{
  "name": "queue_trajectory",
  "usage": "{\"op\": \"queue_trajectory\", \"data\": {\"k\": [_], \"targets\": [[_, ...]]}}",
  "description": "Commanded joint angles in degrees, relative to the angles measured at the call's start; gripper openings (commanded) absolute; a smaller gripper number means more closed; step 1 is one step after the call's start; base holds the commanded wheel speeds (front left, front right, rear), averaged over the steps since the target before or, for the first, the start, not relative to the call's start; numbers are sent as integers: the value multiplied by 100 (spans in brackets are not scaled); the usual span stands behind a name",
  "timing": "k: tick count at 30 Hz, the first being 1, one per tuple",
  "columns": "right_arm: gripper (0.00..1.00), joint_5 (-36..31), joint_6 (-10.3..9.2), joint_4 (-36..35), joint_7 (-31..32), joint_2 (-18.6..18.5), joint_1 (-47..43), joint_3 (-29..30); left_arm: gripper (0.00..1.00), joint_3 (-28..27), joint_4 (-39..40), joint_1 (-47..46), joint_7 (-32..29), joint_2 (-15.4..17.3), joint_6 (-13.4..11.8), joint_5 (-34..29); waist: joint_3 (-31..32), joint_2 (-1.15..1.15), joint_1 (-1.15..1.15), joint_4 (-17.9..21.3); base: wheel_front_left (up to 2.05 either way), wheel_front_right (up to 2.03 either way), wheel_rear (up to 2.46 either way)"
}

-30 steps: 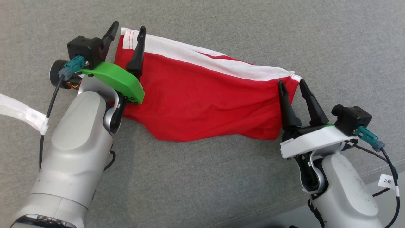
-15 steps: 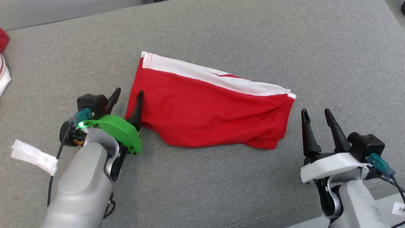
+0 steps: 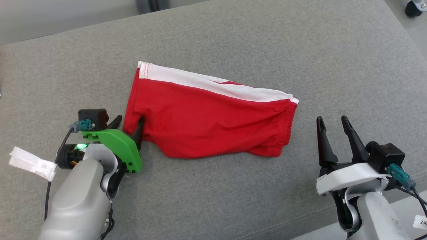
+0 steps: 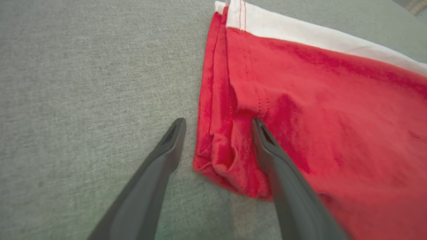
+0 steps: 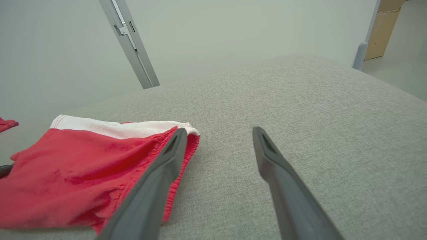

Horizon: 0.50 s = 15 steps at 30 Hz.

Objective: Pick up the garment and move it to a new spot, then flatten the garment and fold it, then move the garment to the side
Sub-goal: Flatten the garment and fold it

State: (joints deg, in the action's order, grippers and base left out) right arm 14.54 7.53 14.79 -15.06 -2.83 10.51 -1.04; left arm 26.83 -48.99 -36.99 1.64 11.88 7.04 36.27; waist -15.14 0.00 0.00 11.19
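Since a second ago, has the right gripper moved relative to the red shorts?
Yes. The right gripper has drawn back off the waistband of the red shorts, toward the robot.

Grey fabric cushion [image 3: 233, 200], pale wall [image 5: 233, 33] behind, poss. metal rail [image 5: 130, 43].

- grey upholstered surface [image 3: 233, 40], woven fabric, flat
- red shorts [image 3: 206, 123] lie on it near the middle, flat, folded leg on leg
- white side band [image 3: 213, 85] runs along the shorts' far edge
- elastic waistband [image 3: 287, 121] at the right end, leg hem [image 3: 130, 100] at the left
- cloth slightly rumpled at the near left corner
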Motion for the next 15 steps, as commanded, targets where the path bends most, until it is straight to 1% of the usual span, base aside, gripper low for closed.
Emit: {"op": "queue_trajectory", "data": {"k": [1,3,4,5,6,7,15], "targets": [[100,61,-8,-25,-17,-12,-32,-15,100,18,-48,20,-85,54,-20,67,-65,0,0,78,0,0,0],[100,64,-8,-39,-17,-13,-23,-13,100,53,-70,34,-207,44,-8,98,-76,0,0,103,0,0,0],[100,73,-8,-44,-17,-13,-22,-9,80,67,-58,38,-239,40,-3,108,-79,0,0,110,0,0,0],[100,77,-8,-48,-17,-12,-24,-5,39,79,-46,46,-256,36,1,120,-78,0,0,112,0,0,0],[100,81,-8,-52,-17,-12,-25,8,18,92,-26,56,-266,35,5,132,-73,0,0,110,0,0,0],[100,83,-8,-55,-17,-13,-24,21,0,103,-4,65,-266,35,9,144,-69,0,0,104,0,0,0],[100,25,-8,-79,-17,-14,-68,121,0,169,235,160,-82,5,28,194,136,0,0,-128,0,0,0]]}}
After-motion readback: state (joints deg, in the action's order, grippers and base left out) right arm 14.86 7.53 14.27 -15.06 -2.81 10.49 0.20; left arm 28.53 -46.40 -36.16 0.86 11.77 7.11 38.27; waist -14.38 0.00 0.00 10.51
